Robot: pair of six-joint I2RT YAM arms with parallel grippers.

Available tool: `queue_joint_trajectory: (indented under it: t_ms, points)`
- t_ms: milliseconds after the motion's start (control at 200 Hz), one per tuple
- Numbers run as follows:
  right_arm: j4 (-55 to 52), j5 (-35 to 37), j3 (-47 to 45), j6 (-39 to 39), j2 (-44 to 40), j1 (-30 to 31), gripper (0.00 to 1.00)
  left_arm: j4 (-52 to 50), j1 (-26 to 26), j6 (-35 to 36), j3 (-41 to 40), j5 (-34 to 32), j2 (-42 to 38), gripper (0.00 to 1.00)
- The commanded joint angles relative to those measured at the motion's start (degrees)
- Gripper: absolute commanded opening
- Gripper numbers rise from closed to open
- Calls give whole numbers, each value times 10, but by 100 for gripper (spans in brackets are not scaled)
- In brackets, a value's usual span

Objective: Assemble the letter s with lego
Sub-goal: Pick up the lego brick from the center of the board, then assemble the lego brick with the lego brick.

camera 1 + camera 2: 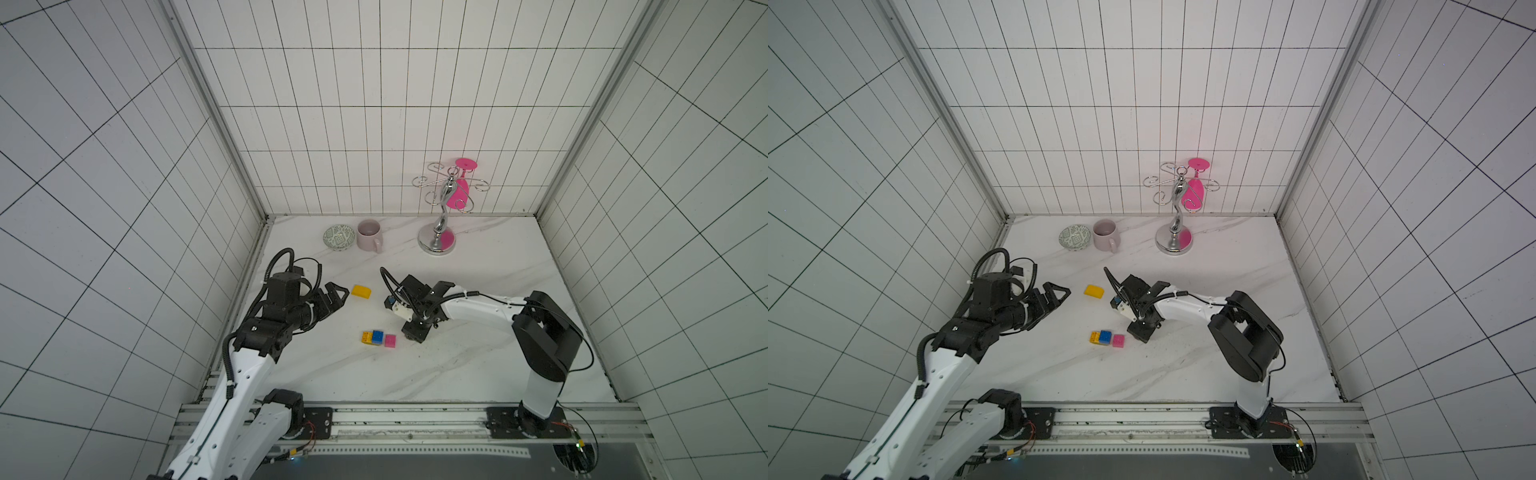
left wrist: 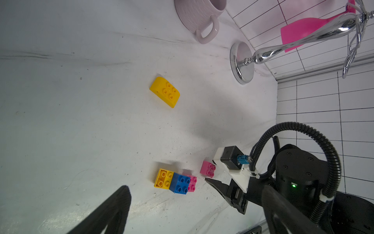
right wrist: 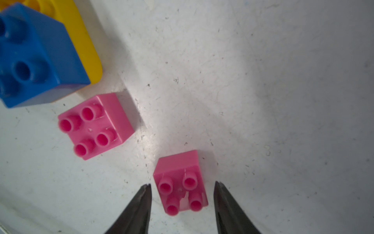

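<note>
My right end effector (image 3: 183, 184) is released, a pink brick (image 3: 180, 174) between its jaws, untouched. I see the left end effector (image 1: 337, 301) spread wide, empty.

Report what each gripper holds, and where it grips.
Nothing is held. The right gripper straddles a pink brick, with gaps on both sides; the left gripper is open and empty.

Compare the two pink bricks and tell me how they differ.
The pink brick at the tool lies between the open jaws of the right tool; the pink brick by the blue lies outside them. The latter sits close to the blue brick; the former sits farther off. They are turned at different angles. Both are square, four-studded, studs up, on the table.
</note>
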Motion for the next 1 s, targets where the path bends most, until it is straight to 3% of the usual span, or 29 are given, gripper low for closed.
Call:
queue_joint_trajectory:
  t_ms: [0,70,210,295,665,995]
  points:
    - [3,3,19,-2,11,5,49,4,4,5,-6,-4,1,98]
    - [5,3,16,-4,13,7,49,4,5,4,-9,-2,0,98]
    - [8,4,15,2,13,9,33,2,7,0,-15,0,-5,98]
    - [6,-2,11,10,4,13,29,0,8,-1,-16,0,-8,98]
    - [-46,-82,-15,94,-113,77,26,-12,9,1,-1,2,-15,98]
    - [40,-117,-34,148,-77,117,25,-40,10,3,-7,-6,-40,98]
